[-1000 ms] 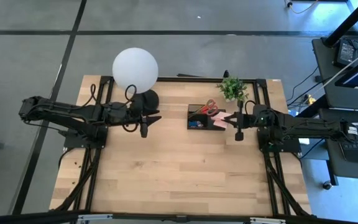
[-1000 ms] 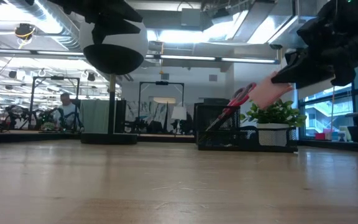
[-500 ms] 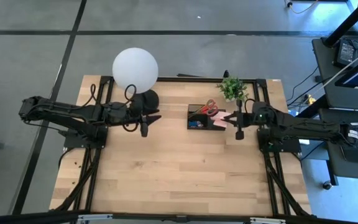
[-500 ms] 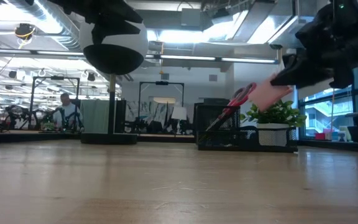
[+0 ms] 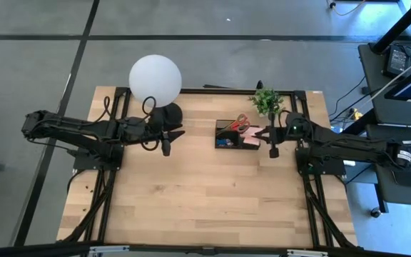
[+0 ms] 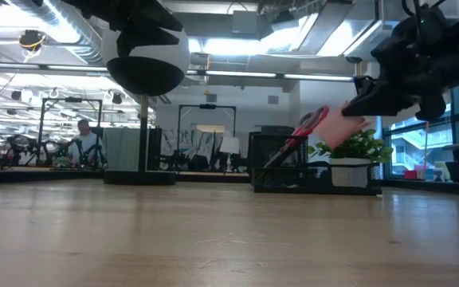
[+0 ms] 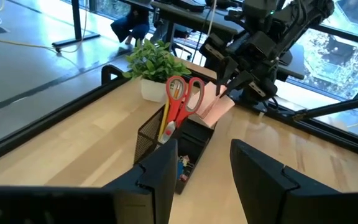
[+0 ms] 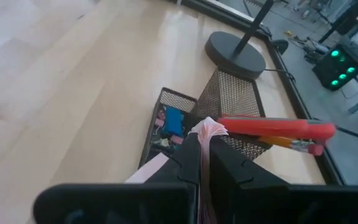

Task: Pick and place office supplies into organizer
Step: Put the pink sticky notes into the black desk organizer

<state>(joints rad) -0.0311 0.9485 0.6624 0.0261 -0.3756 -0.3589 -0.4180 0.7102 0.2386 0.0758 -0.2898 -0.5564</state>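
Observation:
The black mesh organizer [image 5: 221,135] stands at the table's far middle. Red-handled scissors [image 7: 180,99] and a pencil stand upright in its tall compartment. A blue eraser [image 8: 174,121] and small clips lie in a low one. My right gripper [image 5: 261,135] hangs just over the organizer's right end, shut on the pink sticky-note pad [image 7: 219,107]. My left gripper [image 5: 179,134] waits open to the left of the organizer, near the lamp base, with nothing between its fingers [image 7: 160,171]. My right gripper pinches the pink pad between its two fingers, with the pad's free edge [image 8: 207,129] sticking out past the fingertips. The fingers come from the table's right, slanting down. The pad is lifted clear and tilts down over the organizer's right end [image 6: 339,127].
A white globe lamp [image 5: 155,78] on a round black base [image 5: 167,114] stands left of the organizer. A small green potted plant [image 5: 266,101] stands behind its right end. Bare wood fills the near half of the table [image 5: 205,200].
My right gripper has shifted a little toward the organizer and the table's far edge, carrying the pink pad, which now sits slightly lower and farther over the box. It stays shut.

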